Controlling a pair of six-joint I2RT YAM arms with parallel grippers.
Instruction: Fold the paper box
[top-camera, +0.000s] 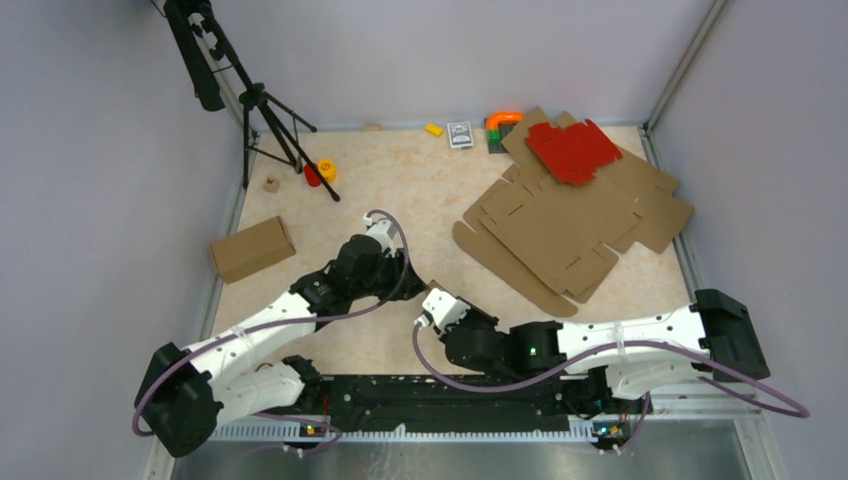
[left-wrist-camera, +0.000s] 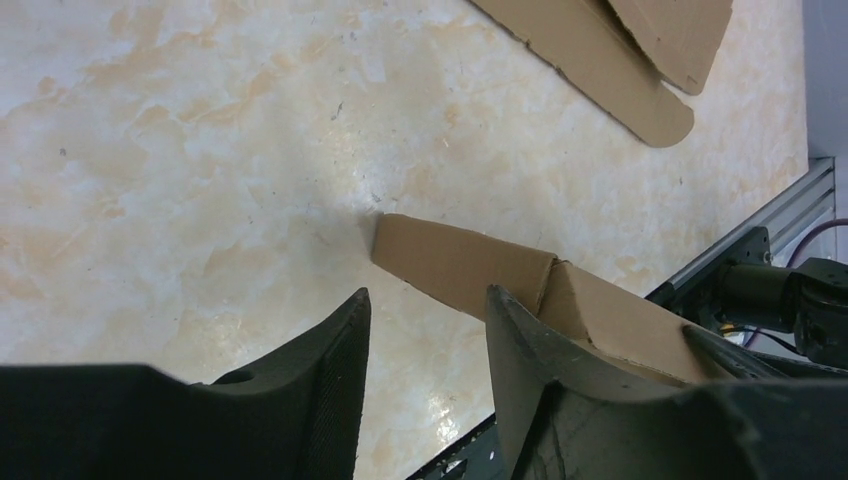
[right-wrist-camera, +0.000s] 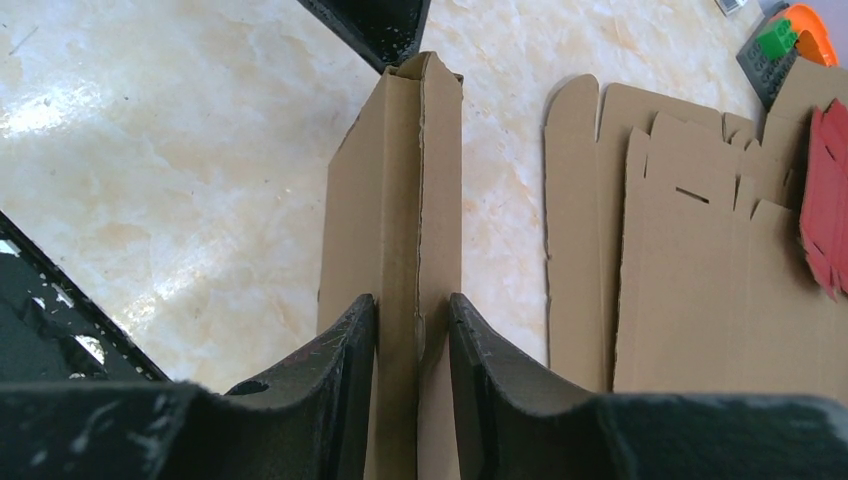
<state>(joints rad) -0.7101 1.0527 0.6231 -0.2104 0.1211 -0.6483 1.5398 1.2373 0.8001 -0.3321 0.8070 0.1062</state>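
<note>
Near centre on the counter (left-wrist-camera: 200, 150), the right gripper (right-wrist-camera: 412, 302) pinches the half-folded box (right-wrist-camera: 395, 190) by its ridge while the left gripper (left-wrist-camera: 427, 296) hangs half-open, empty, beside its end, so tucking that end shut seems next.

Looking like a robotics lab: boxing a marbled counter (top-camera: 400, 190) in grey panels (top-camera: 100, 150), standing a tripod (top-camera: 262, 105) in the corner.

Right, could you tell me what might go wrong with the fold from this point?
1. The right fingers pinch only a narrow ridge of the paper box, so it may twist or slip.
2. The left fingers stand open with the box outside their gap; closing now would likely grab nothing or push it.
</note>
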